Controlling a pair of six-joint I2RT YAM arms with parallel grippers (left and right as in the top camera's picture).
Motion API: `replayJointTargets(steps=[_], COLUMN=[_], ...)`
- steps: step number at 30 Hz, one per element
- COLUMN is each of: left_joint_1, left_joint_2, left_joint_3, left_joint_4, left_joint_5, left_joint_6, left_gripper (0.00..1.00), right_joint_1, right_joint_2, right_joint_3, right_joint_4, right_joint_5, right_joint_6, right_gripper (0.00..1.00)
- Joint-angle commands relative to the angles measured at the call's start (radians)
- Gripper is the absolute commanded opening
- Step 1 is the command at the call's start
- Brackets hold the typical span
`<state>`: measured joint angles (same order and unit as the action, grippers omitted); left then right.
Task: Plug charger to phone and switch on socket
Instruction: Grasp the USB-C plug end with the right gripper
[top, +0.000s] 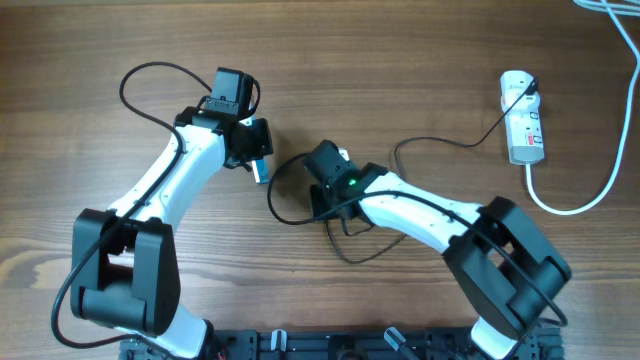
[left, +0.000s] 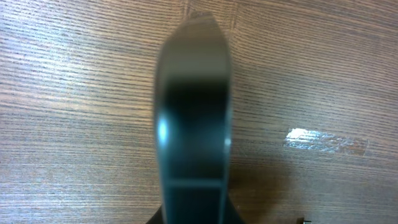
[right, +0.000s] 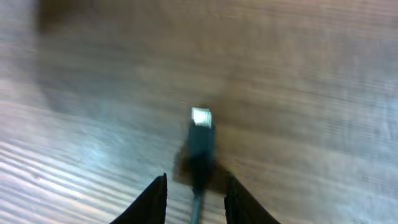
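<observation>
The phone (top: 262, 172) shows as a small cyan sliver in my left gripper (top: 254, 150), which is shut on it and holds it off the table. In the left wrist view the phone (left: 193, 106) stands edge-on as a dark blurred slab and hides the fingers. My right gripper (top: 322, 160) is just right of the phone. In the right wrist view the charger's plug tip (right: 200, 127) sticks out ahead of the fingers (right: 196, 182), with its cable running back between them. The black charger cable (top: 440, 141) leads to the white socket (top: 523, 118) at the far right.
A thick white lead (top: 600, 190) curves from the socket to the table's top right corner. Loops of black cable (top: 345, 245) lie under the right arm. The wooden table (top: 80, 130) is bare on the left.
</observation>
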<state>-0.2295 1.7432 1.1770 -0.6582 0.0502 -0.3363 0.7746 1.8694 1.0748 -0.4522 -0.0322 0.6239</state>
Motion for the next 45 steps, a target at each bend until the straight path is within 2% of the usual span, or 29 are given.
replayJointTargets(steps=[1, 4, 8, 10, 16, 18, 22, 23, 24, 26, 30, 32, 34, 38, 43, 45], left_joint_1=[-0.003, -0.003, -0.003, -0.003, -0.003, -0.003, -0.003, -0.003, -0.002, -0.003, -0.003, -0.003, -0.003, -0.003, -0.003, -0.003], left_joint_2=[0.005, 0.005, 0.005, 0.005, 0.005, 0.005, 0.005, 0.005, 0.005, 0.005, 0.005, 0.005, 0.005, 0.005, 0.005, 0.005], left_joint_3=[-0.002, -0.002, -0.002, -0.002, -0.002, -0.002, -0.002, -0.002, -0.002, -0.002, -0.002, -0.002, -0.002, -0.002, -0.002, -0.002], left_joint_4=[0.003, 0.003, 0.004, 0.004, 0.004, 0.004, 0.004, 0.004, 0.004, 0.003, 0.003, 0.003, 0.003, 0.003, 0.003, 0.001], left_joint_5=[0.005, 0.005, 0.005, 0.005, 0.005, 0.005, 0.005, 0.005, 0.005, 0.005, 0.005, 0.005, 0.005, 0.005, 0.005, 0.005], left_joint_6=[-0.013, -0.013, -0.013, -0.013, -0.013, -0.013, -0.013, -0.013, -0.013, -0.013, -0.013, -0.013, -0.013, -0.013, -0.013, -0.013], left_gripper=[0.04, 0.04, 0.04, 0.04, 0.04, 0.04, 0.04, 0.04, 0.04, 0.04, 0.04, 0.04, 0.04, 0.04, 0.04, 0.04], right_joint_1=[0.004, 0.003, -0.023, -0.023, -0.023, -0.023, -0.023, -0.023, -0.023, -0.023, -0.023, -0.023, -0.023, -0.023, -0.021, -0.021], right_joint_2=[0.068, 0.068, 0.068, 0.068, 0.068, 0.068, 0.068, 0.068, 0.068, 0.068, 0.068, 0.068, 0.068, 0.068, 0.068, 0.068], right_joint_3=[0.003, 0.008, 0.077, 0.079, 0.079, 0.079, 0.079, 0.079, 0.079, 0.079, 0.079, 0.079, 0.079, 0.079, 0.079, 0.079], right_joint_4=[-0.01, -0.032, -0.149, -0.149, -0.148, -0.156, -0.17, -0.171, -0.177, -0.194, -0.2, -0.2, -0.2, -0.215, -0.219, -0.218], right_joint_5=[0.037, 0.08, 0.122, 0.122, 0.101, 0.094, 0.095, 0.094, 0.087, 0.083, 0.046, 0.044, 0.031, 0.03, 0.0, 0.002], right_joint_6=[0.008, 0.033, 0.039, 0.032, 0.034, 0.034, 0.034, 0.034, 0.04, 0.076, 0.085, 0.086, 0.087, 0.118, 0.119, 0.119], right_gripper=[0.21, 0.12, 0.1, 0.11, 0.17, 0.26, 0.3, 0.29, 0.22, 0.16, 0.15, 0.25, 0.25, 0.18, 0.2, 0.12])
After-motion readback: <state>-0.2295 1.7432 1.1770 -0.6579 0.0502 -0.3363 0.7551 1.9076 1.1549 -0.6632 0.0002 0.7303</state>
